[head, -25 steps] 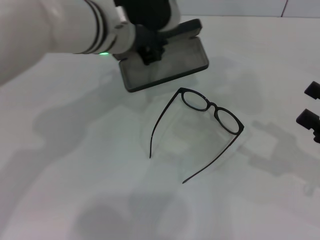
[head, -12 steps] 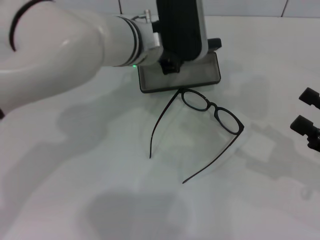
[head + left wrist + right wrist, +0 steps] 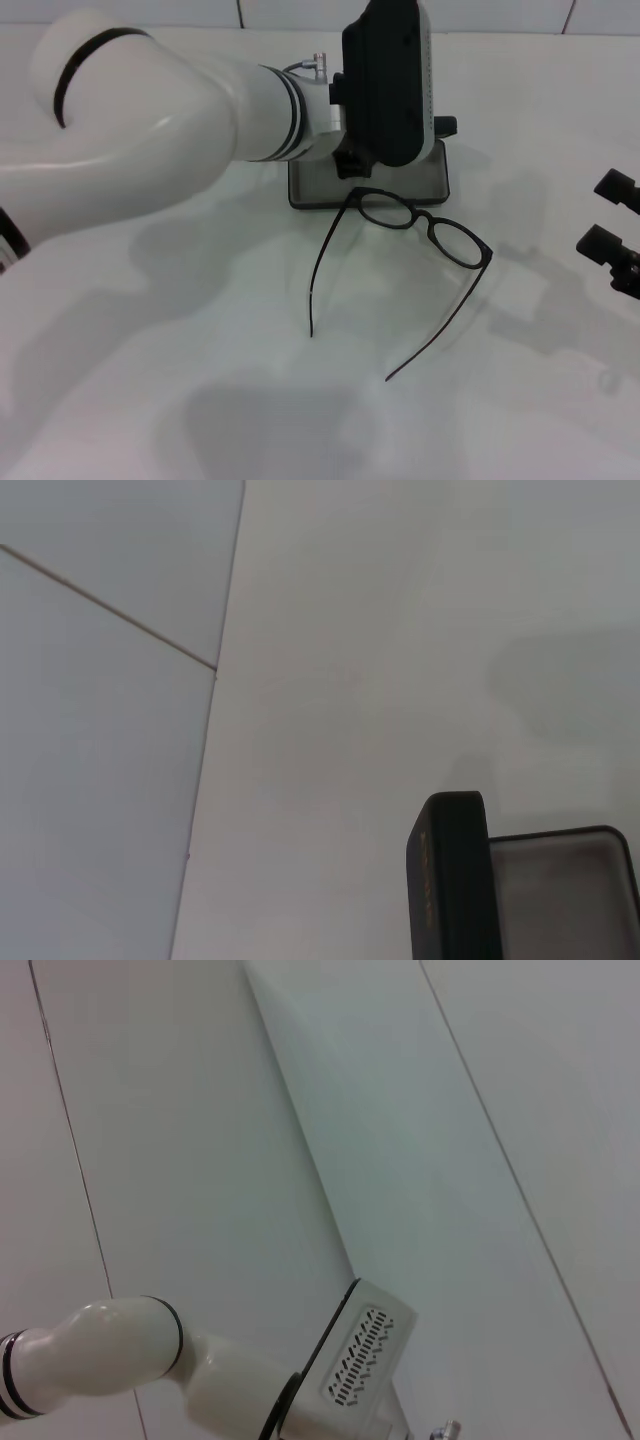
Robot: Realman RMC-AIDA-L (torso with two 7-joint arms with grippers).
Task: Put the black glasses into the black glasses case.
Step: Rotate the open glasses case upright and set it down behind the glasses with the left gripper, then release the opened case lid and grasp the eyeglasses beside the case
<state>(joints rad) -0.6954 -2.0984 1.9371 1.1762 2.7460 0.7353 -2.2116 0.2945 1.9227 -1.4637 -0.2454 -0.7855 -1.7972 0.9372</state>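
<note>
On the smooth white bench [image 3: 150, 400], the black glasses case [image 3: 420, 180] lies open, a rigid rectangular shell with rounded corners and a soft-looking grey lining; the left wrist view shows its raised lid edge-on beside the lined tray. Just in front of the case, nearly touching its near edge, lie the black glasses [image 3: 425, 228]: a thin dark frame with two small oval clear lenses and two long, slender, straight side arms spread open, pointing away from the case. The left tool [image 3: 352, 160] hangs over the case's left part on a glossy white arm with black bands; I cannot tell whether it is open or closed. The right tool [image 3: 610, 240], matte black, sits well to the right of the case, its two blocky fingers apart. Compared with half a second ago, the left arm has swung further right and the case has shifted right with it.
</note>
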